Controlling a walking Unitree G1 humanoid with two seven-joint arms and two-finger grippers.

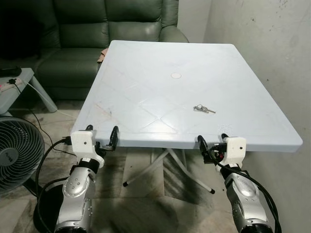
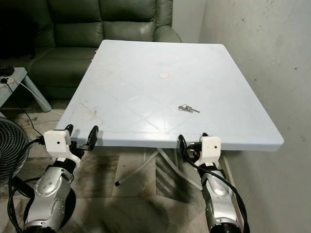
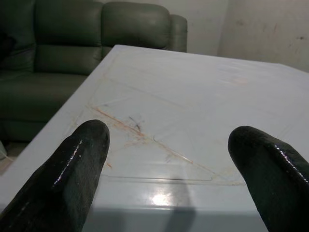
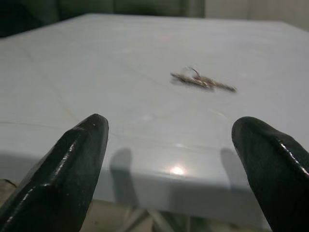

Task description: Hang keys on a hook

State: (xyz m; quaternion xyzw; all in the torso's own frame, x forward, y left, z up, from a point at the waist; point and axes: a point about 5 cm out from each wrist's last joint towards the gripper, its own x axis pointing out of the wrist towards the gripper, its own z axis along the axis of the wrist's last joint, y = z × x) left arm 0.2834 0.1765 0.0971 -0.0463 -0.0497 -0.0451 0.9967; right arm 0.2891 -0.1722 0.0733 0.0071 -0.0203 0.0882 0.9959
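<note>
Both grippers sat at the near edge of the table (image 1: 146,58), seen from the head. Left gripper (image 1: 102,137) held at the near left corner, fingers spread wide, nothing between them. Right gripper (image 1: 212,144) held toward the near right corner, fingers apart, nothing held. Keys (image 1: 203,108) lay flat on the table, right of centre, nearer the near edge than the far one, just beyond the right gripper. Sofa (image 1: 107,29) stood past the far edge; fan (image 1: 17,155) on the floor off the left side; wall (image 1: 272,43) along the right.

Left wrist: fingers (image 3: 72,169) wide apart over the near edge, scuffed tabletop between them.

Right wrist: fingers (image 4: 72,164) wide apart, keys (image 4: 203,81) ahead on the table, blurred, well clear of both tips.
</note>
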